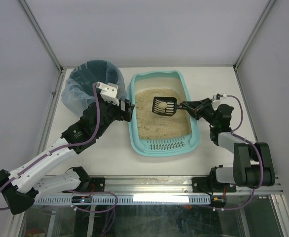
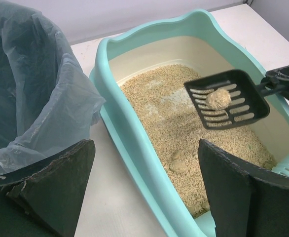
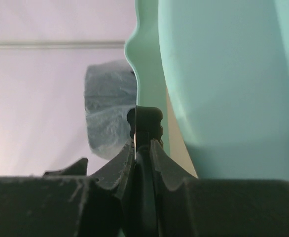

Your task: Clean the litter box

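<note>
Top external view: litter box (image 1: 166,144) at table centre, long axis near-to-far, grate end pointing toward the arm bases. Holds beige litter (image 1: 159,123), with a loose clump (image 2: 178,163) lying in it. Above the litter, black slotted scoop (image 1: 164,105) carrying a scooped lump (image 1: 160,104), handle clamped in right gripper (image 1: 185,105). Left gripper (image 1: 128,110) wide open, holding nothing, just beside the left rim. Lined bin (image 1: 92,81) left of the box.
</note>
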